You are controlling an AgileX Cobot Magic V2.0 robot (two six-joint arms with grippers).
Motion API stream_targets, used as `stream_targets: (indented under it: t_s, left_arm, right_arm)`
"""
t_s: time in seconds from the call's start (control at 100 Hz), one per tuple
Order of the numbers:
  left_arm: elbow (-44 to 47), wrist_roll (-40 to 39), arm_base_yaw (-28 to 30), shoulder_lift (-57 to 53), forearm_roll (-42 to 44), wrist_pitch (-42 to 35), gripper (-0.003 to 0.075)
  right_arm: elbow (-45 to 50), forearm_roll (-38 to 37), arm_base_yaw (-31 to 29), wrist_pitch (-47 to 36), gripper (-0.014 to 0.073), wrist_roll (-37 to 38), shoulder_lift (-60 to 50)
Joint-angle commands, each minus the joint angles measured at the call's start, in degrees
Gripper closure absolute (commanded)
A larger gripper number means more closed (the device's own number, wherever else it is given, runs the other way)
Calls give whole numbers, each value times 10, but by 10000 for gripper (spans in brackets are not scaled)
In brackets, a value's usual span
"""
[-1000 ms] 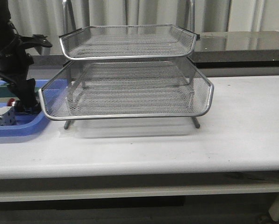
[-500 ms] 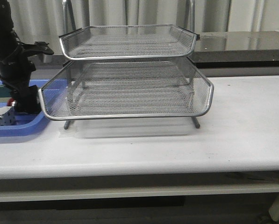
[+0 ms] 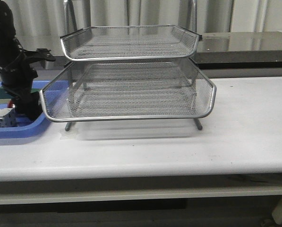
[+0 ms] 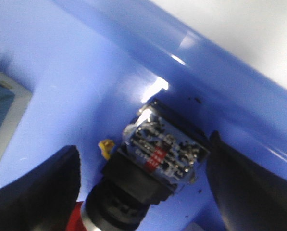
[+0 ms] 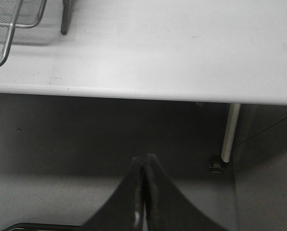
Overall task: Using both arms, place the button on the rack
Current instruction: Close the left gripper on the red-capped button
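Your right black gripper [image 5: 143, 192] hangs off the white table [image 3: 244, 137], fingers pressed together, empty. Your left black gripper [image 4: 143, 187] straddles the red-headed push-button switch [image 4: 153, 163] lying in the flat blue plastic tray [image 4: 85, 72], fingers apart; contact isn't clear. Nothing looks placed on the silver wire-mesh rack [image 3: 131, 90].

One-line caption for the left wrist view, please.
Left pincer open astride the button lying against the blue tray's wall, fingers not yet closed on it.
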Motion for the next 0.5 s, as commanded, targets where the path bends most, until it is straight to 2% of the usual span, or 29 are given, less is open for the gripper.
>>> stream_targets:
  t_s: [0.0,0.11,0.37,0.49]
  left_arm:
    - [-12,1,-3,-28,-7,-15,210]
    - [-12,1,-3,-28,-6,-15,295]
    - [-27,1,-3,-32,-4,-9,601]
    - [-45,1,-3,-32,-3,11,707]
  right_arm:
    - [-19,-11,-1,-32,662,-1,2]
    - [-19,-11,-1,-32,662,-1,2]
    - [-19,-11,-1,-32,662,-1,2]
    - [-19,-11,-1,-32,662,-1,2]
